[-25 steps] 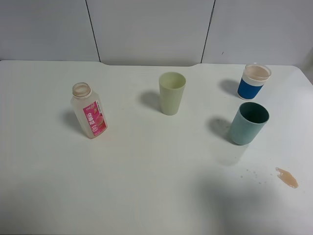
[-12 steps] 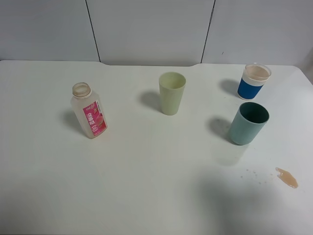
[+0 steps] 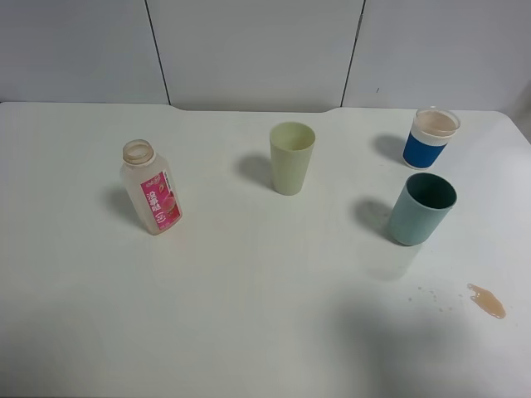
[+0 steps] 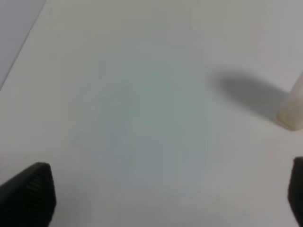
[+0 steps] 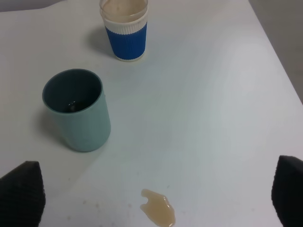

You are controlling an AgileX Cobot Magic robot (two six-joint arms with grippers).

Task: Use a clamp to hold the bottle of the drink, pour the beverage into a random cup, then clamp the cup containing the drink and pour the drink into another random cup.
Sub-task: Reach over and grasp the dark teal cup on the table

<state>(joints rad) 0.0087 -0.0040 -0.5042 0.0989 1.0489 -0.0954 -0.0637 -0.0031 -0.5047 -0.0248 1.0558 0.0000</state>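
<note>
The uncapped drink bottle (image 3: 151, 187), clear with a pink label, stands at the left of the table; its base shows at the edge of the left wrist view (image 4: 294, 111). A pale green cup (image 3: 291, 157) stands mid-table. A blue-sleeved white cup (image 3: 432, 138) (image 5: 125, 30) at the far right holds pinkish drink. In front of it stands a teal cup (image 3: 421, 208) (image 5: 78, 109). Neither arm appears in the high view. My left gripper (image 4: 163, 198) is open over bare table, apart from the bottle. My right gripper (image 5: 154, 194) is open and holds nothing, on the near side of the teal cup.
A small puddle of spilled drink (image 3: 487, 301) (image 5: 158, 213) with a few droplets lies near the table's front right. The table's right edge (image 5: 279, 56) runs close to the blue-sleeved cup. A grey panelled wall (image 3: 249, 50) stands behind the table.
</note>
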